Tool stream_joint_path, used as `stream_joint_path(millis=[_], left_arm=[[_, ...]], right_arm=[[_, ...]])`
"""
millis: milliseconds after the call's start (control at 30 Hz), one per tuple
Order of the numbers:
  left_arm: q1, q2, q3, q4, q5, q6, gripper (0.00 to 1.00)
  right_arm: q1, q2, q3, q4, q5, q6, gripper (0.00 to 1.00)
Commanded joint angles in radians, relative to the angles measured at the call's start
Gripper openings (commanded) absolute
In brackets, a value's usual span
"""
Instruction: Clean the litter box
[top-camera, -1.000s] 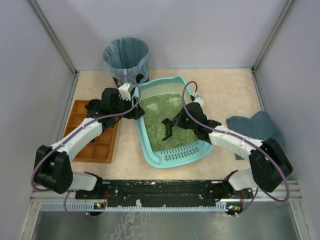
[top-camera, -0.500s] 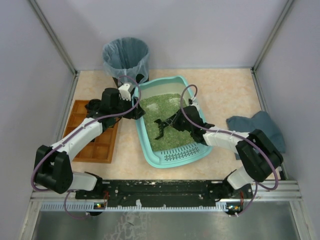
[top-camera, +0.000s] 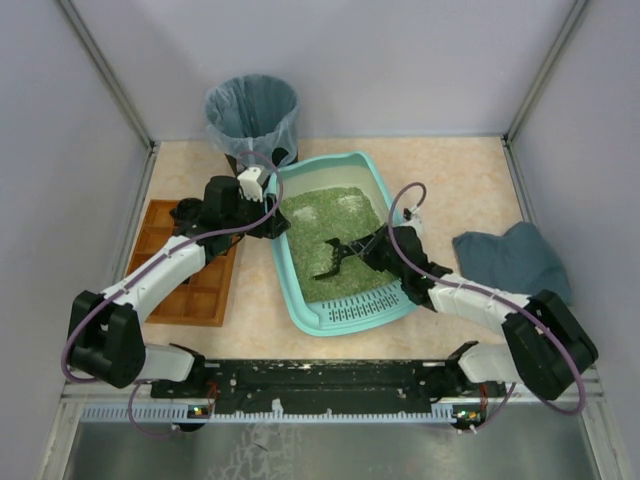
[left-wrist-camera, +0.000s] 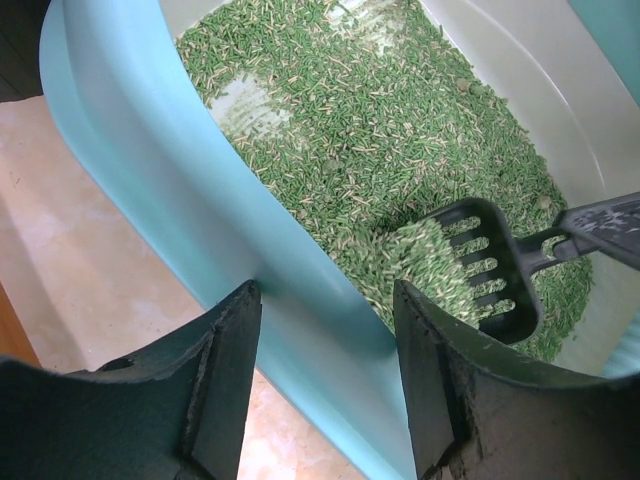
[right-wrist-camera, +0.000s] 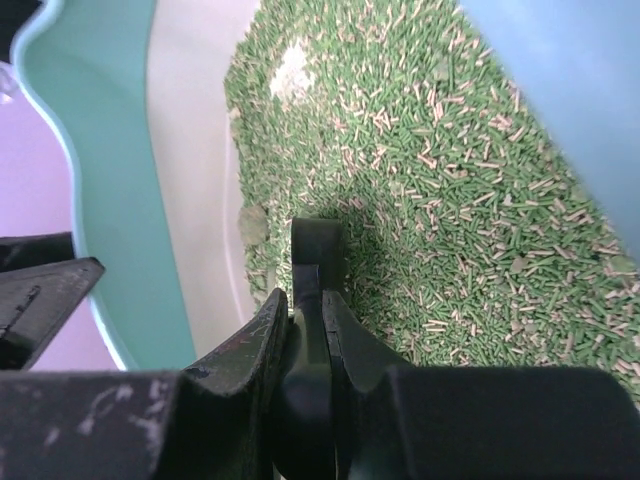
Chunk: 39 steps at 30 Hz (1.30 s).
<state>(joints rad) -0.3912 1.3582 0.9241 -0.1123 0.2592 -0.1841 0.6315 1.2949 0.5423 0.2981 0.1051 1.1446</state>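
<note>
Holding the litter box (top-camera: 355, 310) steady on the table (top-camera: 450, 170), the left jaws pinch its side wall, likely so it cannot slide. The right jaws are clamped on a black scoop (left-wrist-camera: 480, 265), dipped in the green litter (left-wrist-camera: 330, 120) with a heap on it.

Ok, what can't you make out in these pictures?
Left wrist view: whether the left gripper presses the litter box wall; the wall hides the contact.
Right wrist view: what the scoop holds; it's edge-on beyond the right gripper.
Top view: part of the wooden tray, under the left arm.
Top view: bin contents, too small.
</note>
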Motion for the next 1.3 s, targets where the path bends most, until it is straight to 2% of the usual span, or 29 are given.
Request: stream_joint_path(millis=[0,367,567,800,1000,1267], left_arm=[[-0.002,-0.006,0.023,-0.006,0.001,0.016,0.59],[-0.006,0.037,0.041,-0.021,0.028,0.03,0.52],[-0.008,0.084,0.075,-0.051,0.016,0.055,0.47],[-0.009,0.164,0.179,-0.121,-0.002,0.107,0.36],[-0.019,0.24,0.266,-0.137,-0.001,0.118,0.35],[-0.089,0.354,0.387,-0.154,0.003,0.144,0.35]], right_arm=[[-0.032,-0.125,-0.028,0.121,0.061,0.037,0.0],[-0.166,-0.266,-0.162,0.254,-0.032,0.033,0.0],[-0.184,-0.307,-0.154,0.227,-0.081,-0.018,0.0],[-0.185,-0.355,-0.135,0.156,-0.079,-0.062,0.0],[-0.187,-0.407,-0.148,0.119,-0.04,-0.072,0.0],[-0.205,-0.488,-0.157,0.069,0.005,-0.068,0.0]])
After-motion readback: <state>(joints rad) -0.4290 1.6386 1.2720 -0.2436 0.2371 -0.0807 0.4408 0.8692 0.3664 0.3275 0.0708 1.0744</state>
